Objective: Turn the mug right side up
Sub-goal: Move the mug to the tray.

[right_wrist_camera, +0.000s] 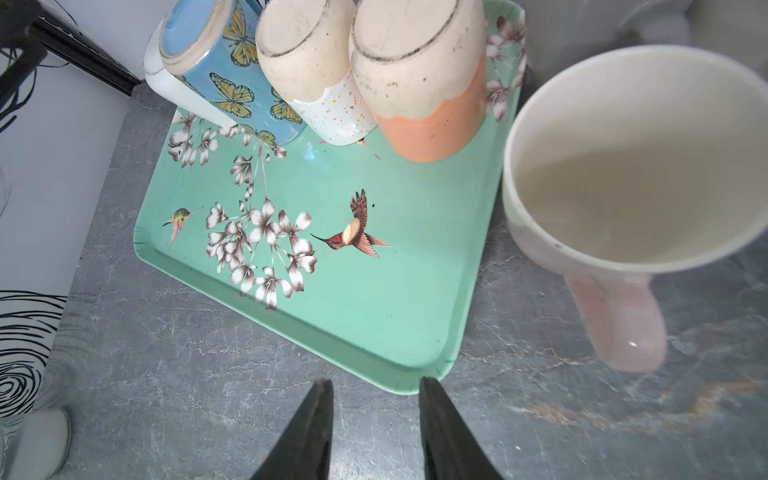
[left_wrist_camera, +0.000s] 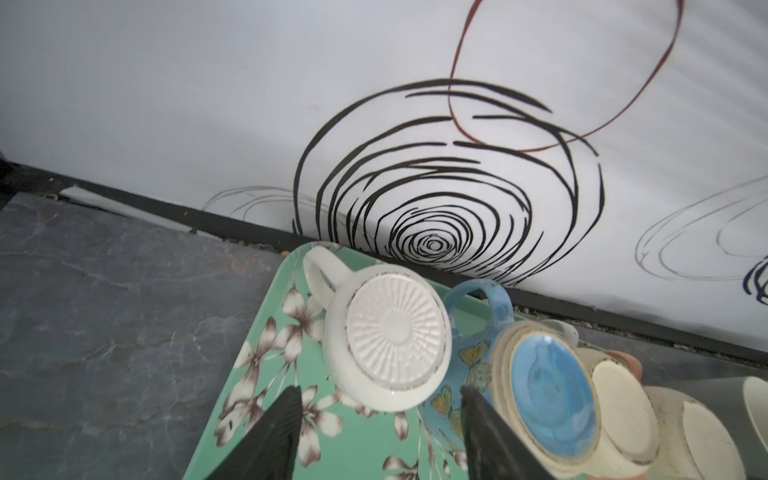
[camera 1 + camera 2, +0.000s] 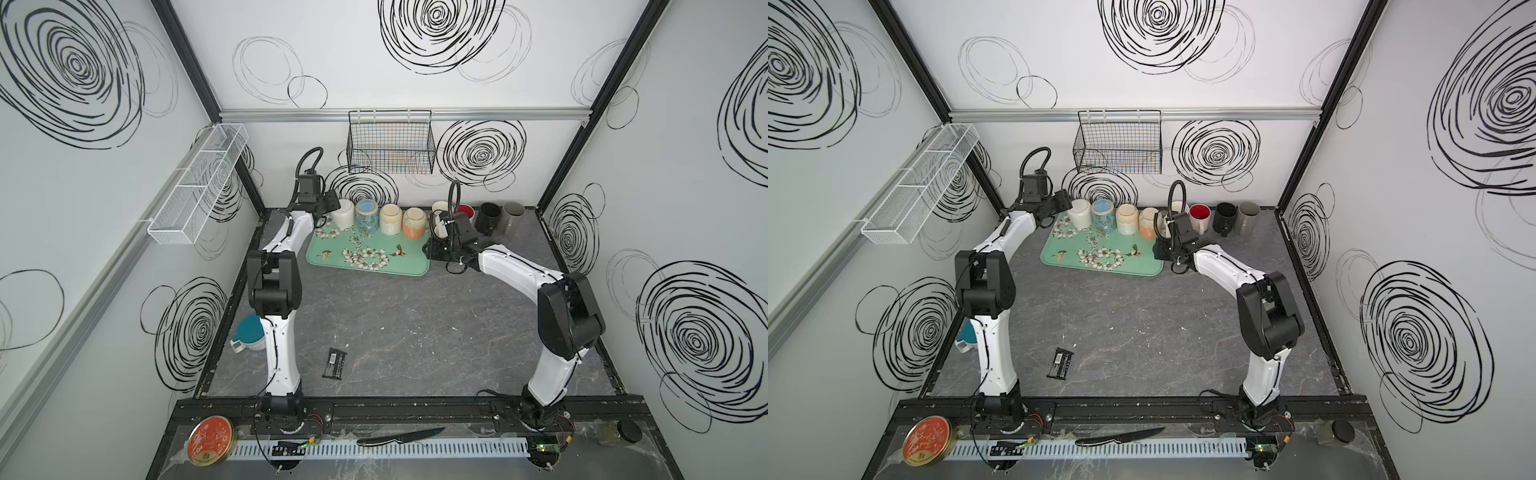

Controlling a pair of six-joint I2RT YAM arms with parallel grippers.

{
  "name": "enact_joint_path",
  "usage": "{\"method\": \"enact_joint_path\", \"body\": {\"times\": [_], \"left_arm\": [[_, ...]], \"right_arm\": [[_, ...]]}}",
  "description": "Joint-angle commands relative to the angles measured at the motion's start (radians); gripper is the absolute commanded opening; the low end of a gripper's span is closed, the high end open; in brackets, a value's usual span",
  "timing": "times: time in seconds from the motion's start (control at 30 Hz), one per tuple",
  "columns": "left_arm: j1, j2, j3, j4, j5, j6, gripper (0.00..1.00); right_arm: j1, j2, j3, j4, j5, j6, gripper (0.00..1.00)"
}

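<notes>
Item: white ribbed ceramic mug (image 3: 344, 214), base up, on the upper-left corner of a mint-green floral tray (image 3: 409, 262), just above centre in both top views. It is the leftmost in a row of four inverted mugs (image 3: 390, 220).
Left gripper (image 2: 380, 390): jaws spread, just beside that mug, gripping nothing.
Right gripper (image 1: 376, 384): jaws apart, empty, over the grey marbled surface (image 3: 395, 332) at the tray's right edge.

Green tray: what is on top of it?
On the green tray stand four upside-down mugs along its back edge: white mug, blue butterfly mug, speckled mug, peach mug. Their insides and the tray beneath are covered.
</notes>
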Motion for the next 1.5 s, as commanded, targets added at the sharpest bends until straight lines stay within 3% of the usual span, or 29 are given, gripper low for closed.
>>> {"method": "enact_joint_path", "body": {"times": [0.0, 0.2, 0.5, 0.63, 0.9, 1.47], "left_arm": [[0.003, 0.078, 0.105, 0.002, 0.023, 0.015, 0.68], [-0.019, 0.267, 0.382, -0.135, -0.057, 0.106, 0.76], [-0.046, 0.370, 0.406, -0.046, 0.008, 0.071, 0.87], [-0.057, 0.393, 0.401, -0.085, 0.010, 0.039, 0.87], [-0.044, 0.343, 0.285, -0.189, 0.017, -0.057, 0.70], [-0.102, -0.015, -0.218, -0.199, -0.023, -0.018, 0.66]], "right_arm": [[0.010, 0.026, 0.037, 0.019, -0.020, 0.026, 0.40], [0.011, 0.076, 0.073, 0.014, -0.045, 0.024, 0.40], [0.007, 0.133, 0.122, 0.001, -0.070, 0.008, 0.39], [0.010, 0.150, 0.146, -0.017, -0.074, 0.007, 0.40], [0.008, 0.130, 0.112, -0.003, -0.078, 0.010, 0.39], [0.029, 0.056, 0.020, 0.028, -0.085, 0.040, 0.39]]}}
